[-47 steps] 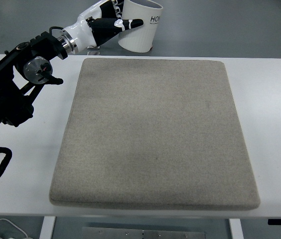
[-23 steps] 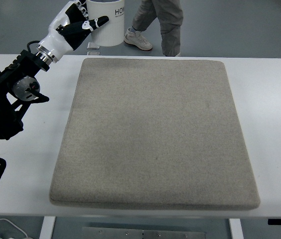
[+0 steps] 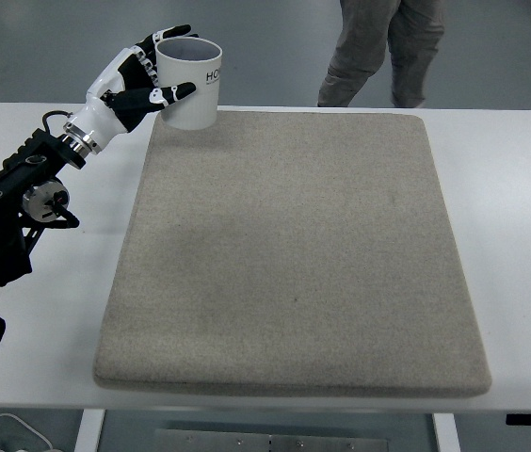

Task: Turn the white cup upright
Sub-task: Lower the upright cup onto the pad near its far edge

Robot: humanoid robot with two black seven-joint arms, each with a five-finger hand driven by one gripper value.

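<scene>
A white cup (image 3: 190,82) is seen mouth-up at the far left corner of a grey mat (image 3: 294,245), its interior visible through the open rim. Dark lettering, partly hidden, is printed on its side. The cup is clasped from the left by white-and-black fingers (image 3: 157,94).

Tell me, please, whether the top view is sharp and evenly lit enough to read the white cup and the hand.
In the top view, light is soft and even, with no harsh glare; the white cup is sharp, its open mouth facing up, printed letters partly readable; the left hand wraps it, fingers crisp; the grey mat shows faint mottling; the person's legs look slightly soft.
</scene>
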